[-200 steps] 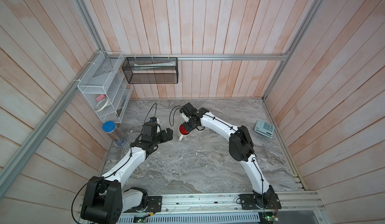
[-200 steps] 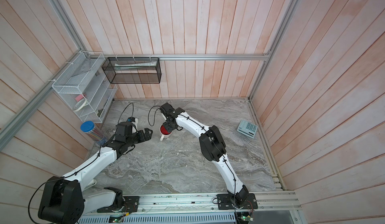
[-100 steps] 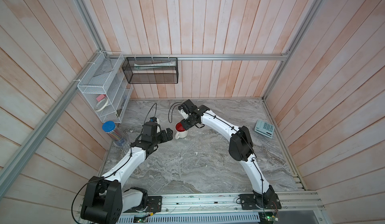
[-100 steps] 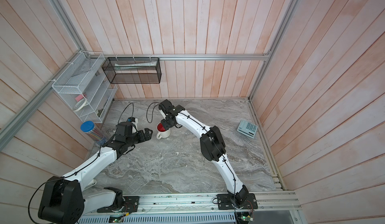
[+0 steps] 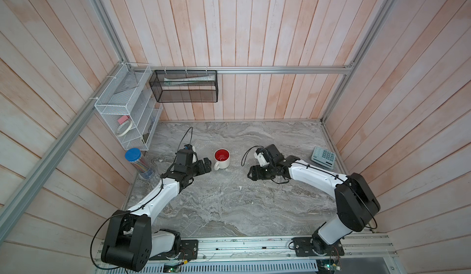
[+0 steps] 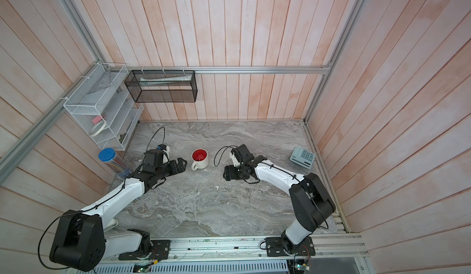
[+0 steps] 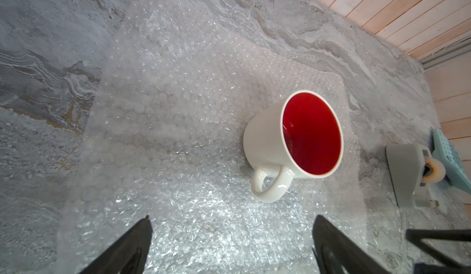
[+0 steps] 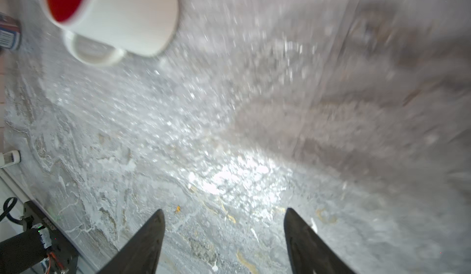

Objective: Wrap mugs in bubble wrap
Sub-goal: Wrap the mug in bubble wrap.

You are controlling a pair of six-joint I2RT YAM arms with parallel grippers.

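Spread flat toward the far edge of one grey marble-look table (image 5: 229,209): one sheet of bubble wrap (image 7: 178,107), clear and glinting, laid out as bedding for the job. Facing each other across it, two grippers: left gripper (image 5: 206,166) left of the middle, jaws wide and empty; right gripper (image 5: 251,174) right of the middle, jaws likewise parted, nothing in them. Both posed, by the look of it, to take the sheet's edges. Upright between them, one white mug (image 5: 221,158) with a glossy red inside, handle turned toward the left gripper, just beside it yet apart. Stood on the wrap close to one of its edges, probably to leave a long free run for folding over. Wrapping not yet begun. Nearer the right edge, one grey tape dispenser (image 7: 407,176), likely on hand for sealing, and one pale-green calculator (image 5: 323,157).
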